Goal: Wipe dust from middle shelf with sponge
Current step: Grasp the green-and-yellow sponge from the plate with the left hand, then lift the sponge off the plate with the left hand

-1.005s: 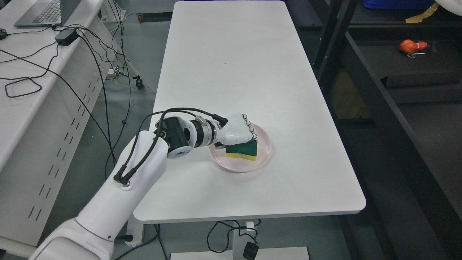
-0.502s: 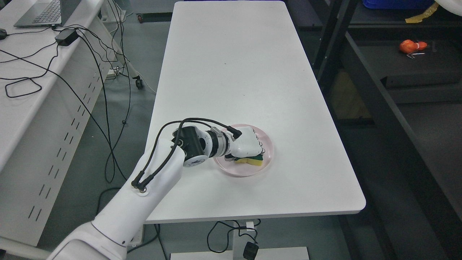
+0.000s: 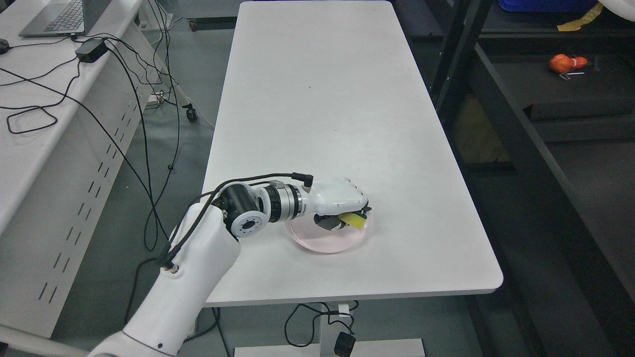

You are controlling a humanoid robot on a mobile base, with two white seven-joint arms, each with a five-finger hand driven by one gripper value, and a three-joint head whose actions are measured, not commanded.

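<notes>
My left hand hangs over the pink plate near the front of the white table. Its fingers are curled around the yellow and green sponge, of which only a yellow corner and a strip of green show below the knuckles. The sponge is tilted and looks raised off the plate. The dark shelving unit stands to the right of the table. The right arm is out of the picture.
An orange object lies on a dark shelf at the upper right. A white desk with a laptop, a power brick and trailing cables stands to the left. Cables also hang under the table's front edge.
The left hand closed around the sponge in the plate and tipped it up. The forearm has swung toward the table's front edge.
</notes>
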